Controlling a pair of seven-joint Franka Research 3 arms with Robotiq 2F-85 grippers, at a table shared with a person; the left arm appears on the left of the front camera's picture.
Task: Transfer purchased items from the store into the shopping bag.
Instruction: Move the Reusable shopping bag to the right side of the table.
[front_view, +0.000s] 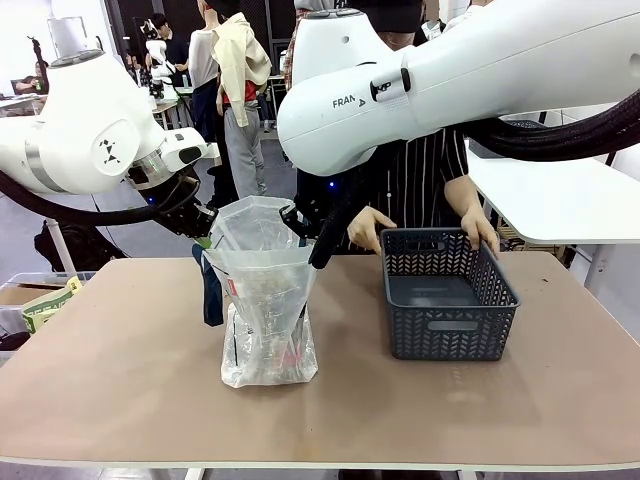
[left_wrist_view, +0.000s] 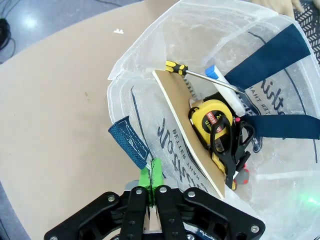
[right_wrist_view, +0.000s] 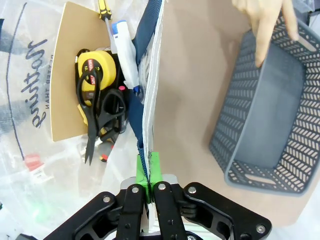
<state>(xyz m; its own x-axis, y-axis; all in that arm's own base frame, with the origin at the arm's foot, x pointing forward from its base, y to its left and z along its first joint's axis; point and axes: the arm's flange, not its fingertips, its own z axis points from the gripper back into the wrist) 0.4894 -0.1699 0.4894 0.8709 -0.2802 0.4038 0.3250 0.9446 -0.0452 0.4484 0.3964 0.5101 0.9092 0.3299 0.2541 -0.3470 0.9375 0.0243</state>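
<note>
At bottom centre of the left wrist view, the left tool (left_wrist_view: 151, 175) is clamped shut on the rim of the shopping bag (left_wrist_view: 145, 100), just beside a navy handle strap (left_wrist_view: 131, 142). At bottom centre of the right wrist view, the right tool (right_wrist_view: 148, 170) is likewise closed on the opposite rim, with the white edge and navy strap pinched together.

The bag's mouth is held open between the two tools. The bag stands upright at centre-left of the surface (front_view: 120, 380).

Purchased items (left_wrist_view: 215, 125) are noted inside the bag: tape measure (right_wrist_view: 92, 67), scissors (right_wrist_view: 97, 112) and screwdriver (left_wrist_view: 200, 74).

Right of centre in the front view, the mesh basket (front_view: 440, 352) appears empty. A person's hands (front_view: 368, 226) rest on its far rim.

The transfer is judged essentially complete. Only release of the bag seems left.
</note>
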